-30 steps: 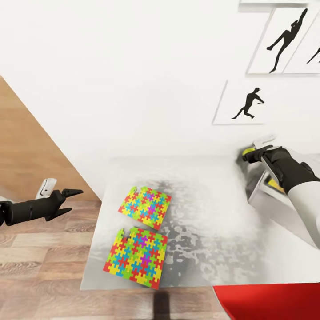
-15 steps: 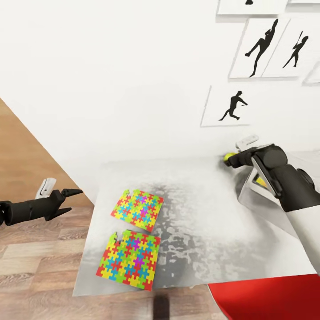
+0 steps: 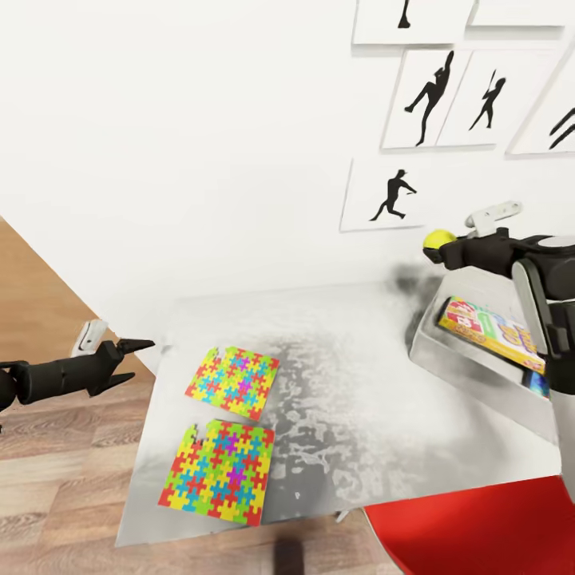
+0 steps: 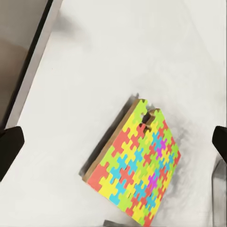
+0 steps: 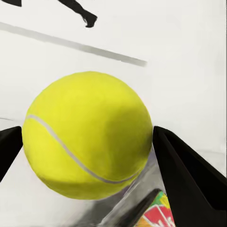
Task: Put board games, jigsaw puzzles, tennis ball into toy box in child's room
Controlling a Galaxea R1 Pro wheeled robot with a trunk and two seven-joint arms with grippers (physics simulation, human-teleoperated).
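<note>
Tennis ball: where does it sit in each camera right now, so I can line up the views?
Head view: tennis ball at right, off the table, clamped in the right end effector just above the toy box.
Right wrist view: the ball sits centre frame between the dark fingers.
Left wrist view: I don't find it.
Shared landmark: the silhouette picture on the wall.

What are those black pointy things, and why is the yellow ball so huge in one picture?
They are a robot's two hands, called grippers. The big picture looks down from a camera on its head. The right gripper holds the tennis ball in the air by the toy box, where a board game lies. A camera on that wrist sits close, so the ball looks huge. The left gripper is open and holds nothing. Two jigsaw puzzles lie on the table.
</note>
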